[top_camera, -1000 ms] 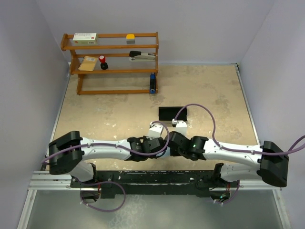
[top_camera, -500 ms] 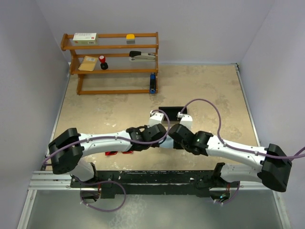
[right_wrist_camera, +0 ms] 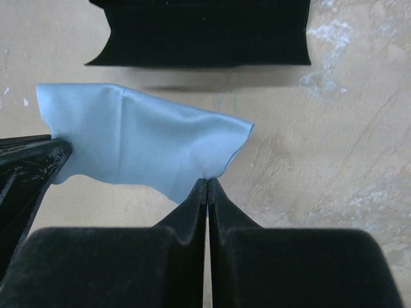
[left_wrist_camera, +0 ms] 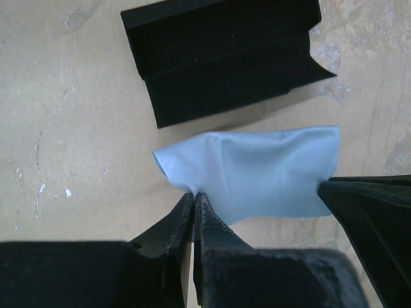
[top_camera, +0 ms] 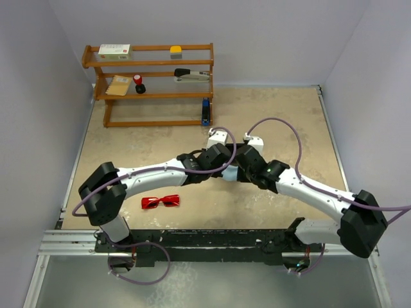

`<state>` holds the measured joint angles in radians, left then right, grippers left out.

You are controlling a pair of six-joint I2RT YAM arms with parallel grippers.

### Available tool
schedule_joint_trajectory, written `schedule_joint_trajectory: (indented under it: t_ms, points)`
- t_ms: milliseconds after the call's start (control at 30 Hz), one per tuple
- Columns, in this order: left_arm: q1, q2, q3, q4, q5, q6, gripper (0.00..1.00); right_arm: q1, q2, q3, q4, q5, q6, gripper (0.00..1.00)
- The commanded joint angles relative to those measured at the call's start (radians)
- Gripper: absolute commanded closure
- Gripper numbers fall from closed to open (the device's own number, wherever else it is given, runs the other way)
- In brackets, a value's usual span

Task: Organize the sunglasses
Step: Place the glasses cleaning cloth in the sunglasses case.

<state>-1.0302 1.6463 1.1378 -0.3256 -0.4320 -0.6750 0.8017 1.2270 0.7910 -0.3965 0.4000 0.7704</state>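
Red sunglasses (top_camera: 160,202) are seen lying on the surface (top_camera: 289,122), lower left of centre, untouched. Blue cloth (left_wrist_camera: 257,170) is pinched at opposite corners by left fingers (left_wrist_camera: 187,210) and right fingers (right_wrist_camera: 200,199), both closed tight. Black case (left_wrist_camera: 225,58) is seen just above the cloth.

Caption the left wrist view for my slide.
Left jaws shut on one corner of the light blue cloth, black case just beyond.
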Motion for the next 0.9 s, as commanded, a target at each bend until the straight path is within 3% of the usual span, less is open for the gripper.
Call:
schedule_joint_trajectory:
  t_ms: [0, 400, 867]
  points:
    - [0.047, 0.036, 0.072, 0.049, 0.03, 0.058, 1.0, -0.056, 0.042, 0.066, 0.055, -0.03, -0.093, 1.0]
    - [0.14, 0.138, 0.192, 0.07, 0.057, 0.117, 1.0, -0.205, 0.17, 0.185, 0.135, -0.103, -0.201, 1.0]
    - [0.204, 0.237, 0.274, 0.099, 0.089, 0.148, 1.0, -0.291, 0.292, 0.284, 0.173, -0.147, -0.262, 1.0]
